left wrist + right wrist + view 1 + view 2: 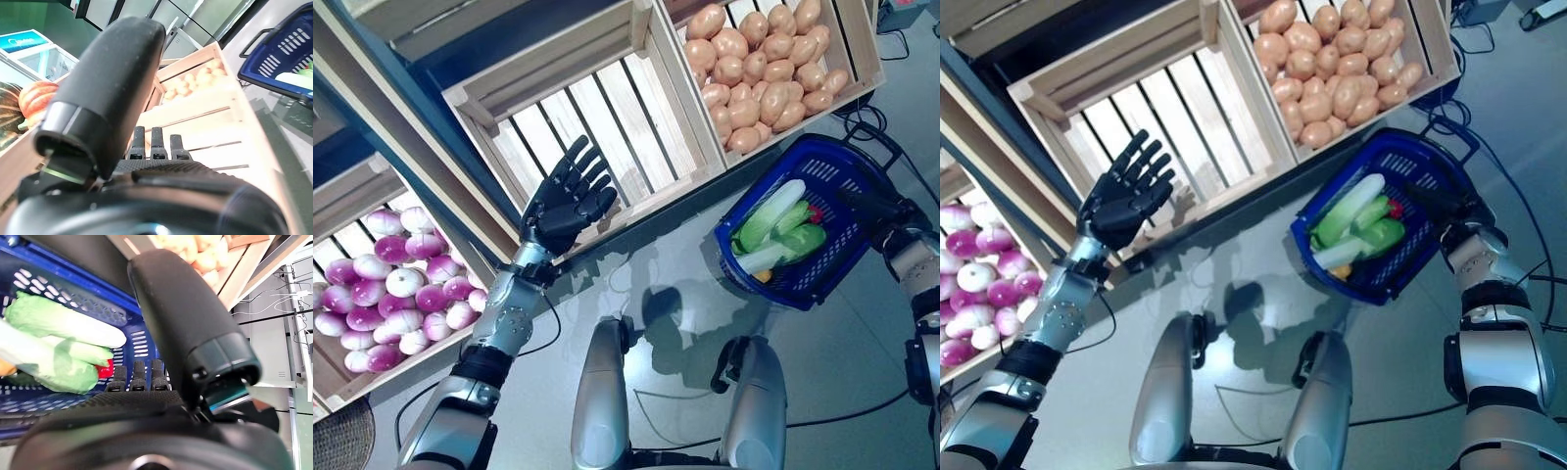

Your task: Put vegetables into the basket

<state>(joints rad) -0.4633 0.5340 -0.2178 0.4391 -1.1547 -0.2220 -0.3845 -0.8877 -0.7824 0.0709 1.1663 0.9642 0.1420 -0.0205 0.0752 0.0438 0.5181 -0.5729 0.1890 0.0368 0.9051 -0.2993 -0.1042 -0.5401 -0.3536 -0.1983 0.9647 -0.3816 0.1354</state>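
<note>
A: Blue plastic basket (822,176) is sitting at the right of the head view, on the floor by the right hand (891,217). Fingers are open, not curling round its handle or rim, in the right wrist view.

B: Contents?

A: Pale green leafy vegetables (773,220) are lying inside, something red (103,369) beside them, a yellow bit under them.

B: Left hand?

A: Left hand (566,201) is hanging in the air at centre left, fingers spread and straight, holding nothing, in front of the slatted empty crate (607,108). Potatoes (759,69) are filling the crate at upper right; purple-and-white onions (386,294) are filling the one at lower left.

B: Risks?

A: My judgement: the basket is close to the right hand, so a swing of the right arm could be spilling the greens. The left hand is facing the empty crate, so a straight reach is finding nothing.

B: View differences?

A: Left wrist view is showing an orange pumpkin (36,100) on a shelf, unseen from the head. Only the head views are showing the onions.
</note>
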